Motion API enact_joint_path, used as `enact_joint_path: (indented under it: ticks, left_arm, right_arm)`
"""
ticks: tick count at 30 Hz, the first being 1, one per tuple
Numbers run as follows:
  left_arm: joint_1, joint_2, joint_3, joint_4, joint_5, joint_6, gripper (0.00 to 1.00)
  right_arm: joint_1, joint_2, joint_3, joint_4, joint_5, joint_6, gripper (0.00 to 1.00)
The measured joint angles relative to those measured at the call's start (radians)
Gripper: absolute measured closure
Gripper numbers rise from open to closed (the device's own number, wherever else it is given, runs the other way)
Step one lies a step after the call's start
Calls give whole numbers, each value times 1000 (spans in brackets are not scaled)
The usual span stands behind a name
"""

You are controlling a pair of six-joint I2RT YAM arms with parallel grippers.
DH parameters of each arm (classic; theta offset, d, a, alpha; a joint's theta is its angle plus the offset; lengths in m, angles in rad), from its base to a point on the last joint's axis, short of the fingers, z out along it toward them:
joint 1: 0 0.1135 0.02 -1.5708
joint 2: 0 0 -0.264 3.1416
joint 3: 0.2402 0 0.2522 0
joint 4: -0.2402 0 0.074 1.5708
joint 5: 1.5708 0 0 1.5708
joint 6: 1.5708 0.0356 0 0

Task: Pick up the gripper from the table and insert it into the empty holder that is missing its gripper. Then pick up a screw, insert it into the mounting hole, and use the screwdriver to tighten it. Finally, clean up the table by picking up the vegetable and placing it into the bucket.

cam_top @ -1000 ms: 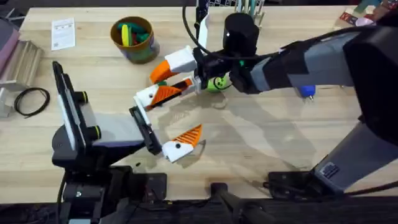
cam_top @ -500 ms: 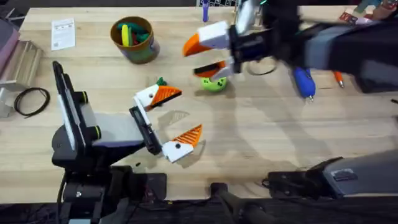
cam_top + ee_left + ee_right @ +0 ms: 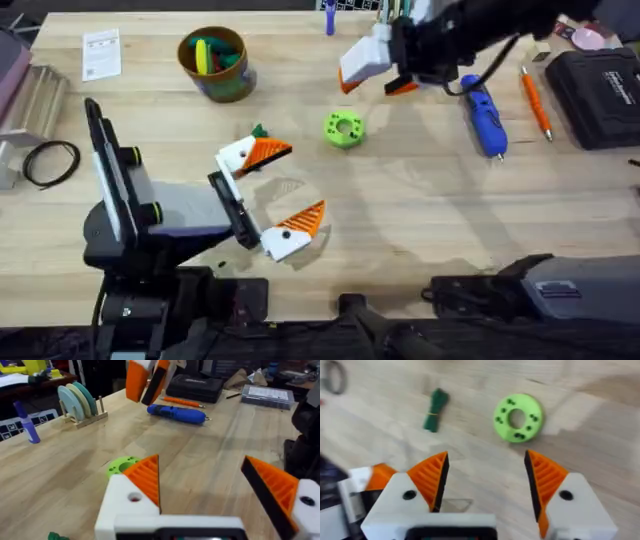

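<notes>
right hand (image 3: 375,72) now farther back, open

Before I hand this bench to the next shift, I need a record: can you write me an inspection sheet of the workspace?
Surface: light wooden table, no spills seen.
Job's things: screwdriver lying flat, far right of centre; vegetable on the table beside one finger of the left claw; bucket upright, far left, coloured items inside.
Clutter: green ring disc, orange pen tool, black case, paper card.
Grippers: left claw open, holding nothing; right claw open, holding nothing, near the screwdriver.
Cables: black coil at the left edge.
Surroundings: rack of discs at the table's far edge.
</notes>
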State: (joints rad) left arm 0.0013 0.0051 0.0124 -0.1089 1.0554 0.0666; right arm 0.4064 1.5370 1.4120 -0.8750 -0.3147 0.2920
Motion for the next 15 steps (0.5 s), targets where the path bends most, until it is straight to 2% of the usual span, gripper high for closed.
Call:
enact_joint_path:
  ticks: [5, 15]
  left_arm:
    - [0, 0, 0, 0, 0, 0, 15]
    - [0, 0, 0, 0, 0, 0, 15]
  right_arm:
    - [80, 86, 91, -130, 212, -56, 140]
    - [175, 269, 134, -167, 363, -63, 140]
